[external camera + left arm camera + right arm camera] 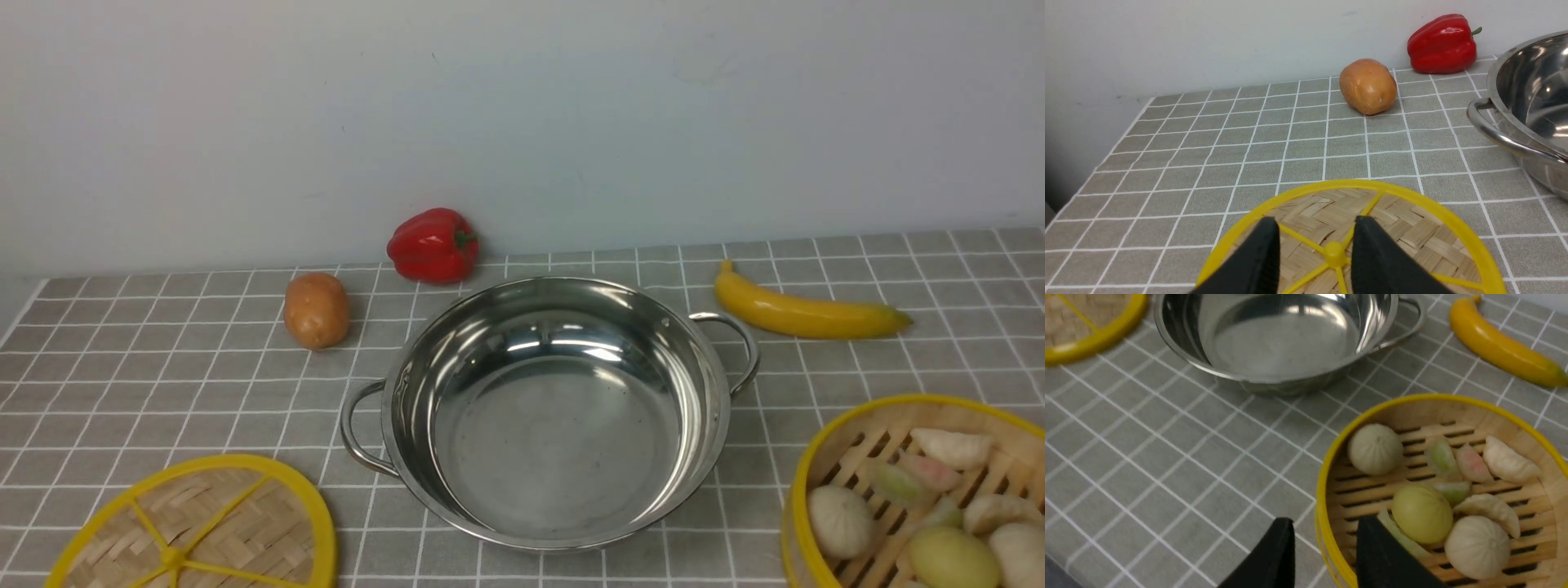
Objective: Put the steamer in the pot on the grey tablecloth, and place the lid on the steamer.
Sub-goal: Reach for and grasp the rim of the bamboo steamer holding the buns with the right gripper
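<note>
Left end effector (1315, 220) spread over lid (1412, 228) knob, right end effector (1326, 520) spread over steamer (1453, 412) rim, neither gripping.

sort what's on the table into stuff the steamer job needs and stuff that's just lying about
Needed for the job: steamer, pot, lid, grey tablecloth.

Just lying about: red pepper, potato, banana.
</note>
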